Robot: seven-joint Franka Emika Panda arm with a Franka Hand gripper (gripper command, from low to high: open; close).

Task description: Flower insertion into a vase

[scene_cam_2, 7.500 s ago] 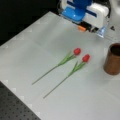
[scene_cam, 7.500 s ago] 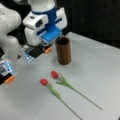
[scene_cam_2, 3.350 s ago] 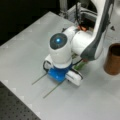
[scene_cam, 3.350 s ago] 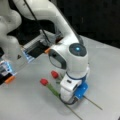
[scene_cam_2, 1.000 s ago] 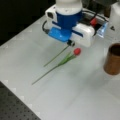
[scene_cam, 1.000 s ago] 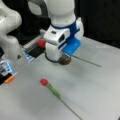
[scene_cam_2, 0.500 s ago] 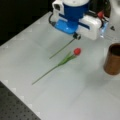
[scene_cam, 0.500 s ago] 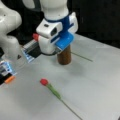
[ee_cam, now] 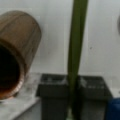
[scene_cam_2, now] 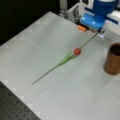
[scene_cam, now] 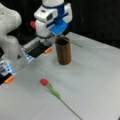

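Observation:
The dark brown vase stands upright on the white table and shows in both front views. My gripper hangs just behind and above its rim, shut on a flower's green stem. That flower's red bud sticks out to the left and its stem tail passes beside the vase. In the wrist view the stem is pinched between the dark fingers, with the vase's opening at left. A second flower, with a red bud, lies flat on the table.
The white robot base and a black mount with orange tabs stand at a front view's left. The table's dark perforated border runs along a front view's bottom left.
The gripper has lifted one flower off the table and carried it up and over toward the vase. The other flower has stayed where it lay.

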